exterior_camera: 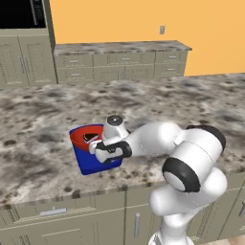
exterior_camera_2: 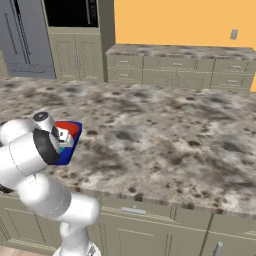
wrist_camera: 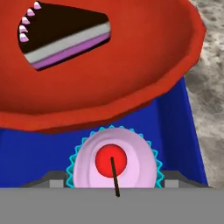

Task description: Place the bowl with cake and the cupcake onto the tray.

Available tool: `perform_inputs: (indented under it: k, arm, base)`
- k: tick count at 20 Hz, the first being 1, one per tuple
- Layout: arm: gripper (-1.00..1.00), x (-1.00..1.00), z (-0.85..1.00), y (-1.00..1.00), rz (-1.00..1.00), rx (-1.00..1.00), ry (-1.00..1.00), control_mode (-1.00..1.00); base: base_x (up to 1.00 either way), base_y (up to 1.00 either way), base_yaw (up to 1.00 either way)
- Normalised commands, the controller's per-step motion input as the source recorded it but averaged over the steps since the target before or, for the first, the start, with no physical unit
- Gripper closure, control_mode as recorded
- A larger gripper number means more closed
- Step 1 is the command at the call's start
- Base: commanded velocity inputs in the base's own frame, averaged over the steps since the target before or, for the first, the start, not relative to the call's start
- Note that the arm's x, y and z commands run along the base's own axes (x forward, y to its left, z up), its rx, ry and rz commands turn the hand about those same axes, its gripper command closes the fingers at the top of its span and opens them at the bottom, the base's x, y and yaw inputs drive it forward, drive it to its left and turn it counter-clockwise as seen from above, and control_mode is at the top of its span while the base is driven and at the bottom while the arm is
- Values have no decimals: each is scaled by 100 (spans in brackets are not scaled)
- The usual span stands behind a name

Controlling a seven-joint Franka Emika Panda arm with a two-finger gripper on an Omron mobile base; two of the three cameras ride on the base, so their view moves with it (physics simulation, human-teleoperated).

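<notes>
A mottled grey-brown stone counter [exterior_camera: 57,119] is seen above olive-grey cabinet fronts [exterior_camera: 52,217]. Beyond the counter, drawer units [exterior_camera_2: 180,75] are set against an orange wall [exterior_camera_2: 175,22], where possibly an outlet [exterior_camera_2: 233,34] is mounted

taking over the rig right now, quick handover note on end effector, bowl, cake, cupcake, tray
End effector: low over the tray, fingers either side of the cupcake; grip or release cannot be told.
Bowl: sits on the tray with the cake inside it.
Cupcake: over the tray's blue floor beside the bowl; whether it rests there is not clear.
Done: bowl with cake is on the tray.
Left: confirm the cupcake is set down, open if needed, and lift clear of the granite counter.
</notes>
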Motion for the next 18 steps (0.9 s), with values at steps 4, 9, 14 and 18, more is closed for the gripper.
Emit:
perform_inputs:
  k: [4,9,14,18]
  arm:
    - [-100,15,15,-1,-1,3,-3,-100]
    - [-100,-7,41,-12,-1,5,0,-100]
    - [-100,-33,63,-26,0,7,0,-100]
    - [-100,-76,60,-67,0,15,-12,-100]
  base:
    - [0,0,0]
    - [0,0,0]
    - [0,0,0]
    - [0,0,0]
